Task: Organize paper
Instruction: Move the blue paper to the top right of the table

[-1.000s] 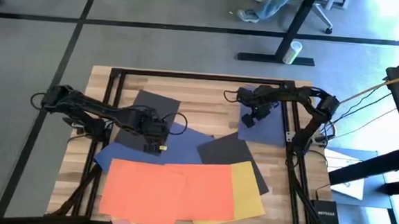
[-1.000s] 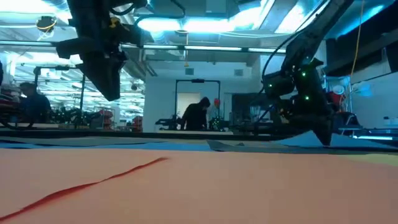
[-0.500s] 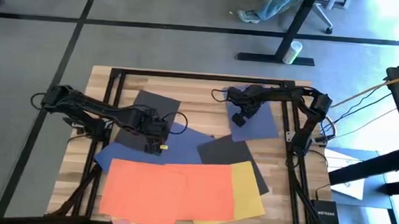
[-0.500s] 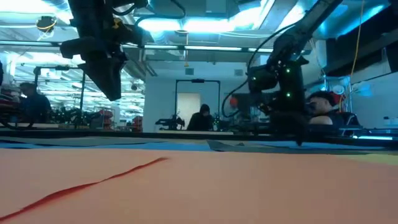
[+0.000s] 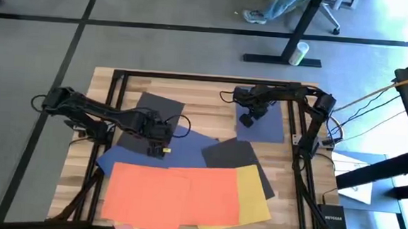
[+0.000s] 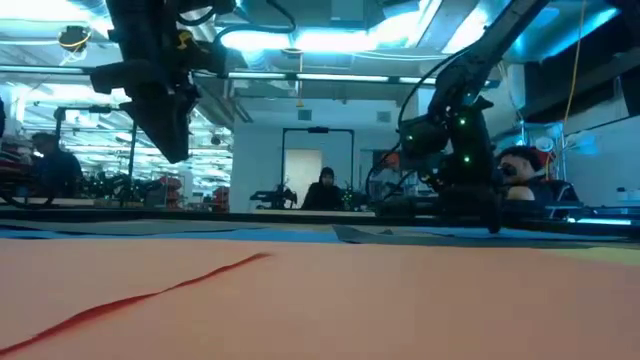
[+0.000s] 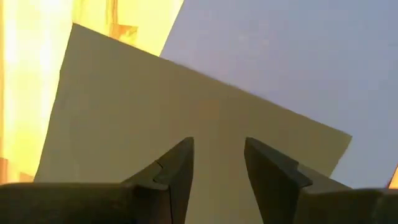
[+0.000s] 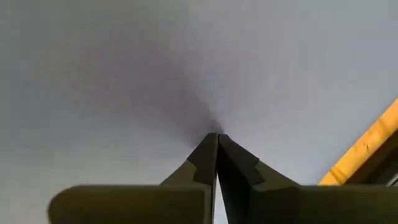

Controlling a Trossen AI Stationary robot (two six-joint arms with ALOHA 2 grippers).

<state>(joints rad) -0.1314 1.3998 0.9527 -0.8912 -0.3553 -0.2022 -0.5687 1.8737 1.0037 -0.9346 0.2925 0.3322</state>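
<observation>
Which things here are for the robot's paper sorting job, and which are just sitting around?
For the job: navy sheet under the right gripper, black sheets, orange sheets, yellow sheet, left gripper.

Just lying about: white cup, black box.

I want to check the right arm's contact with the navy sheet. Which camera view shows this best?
The right wrist view: the right gripper, shut, presses its tip on the navy sheet. The high view shows where gripper and sheet lie. The low view shows it edge-on.
</observation>
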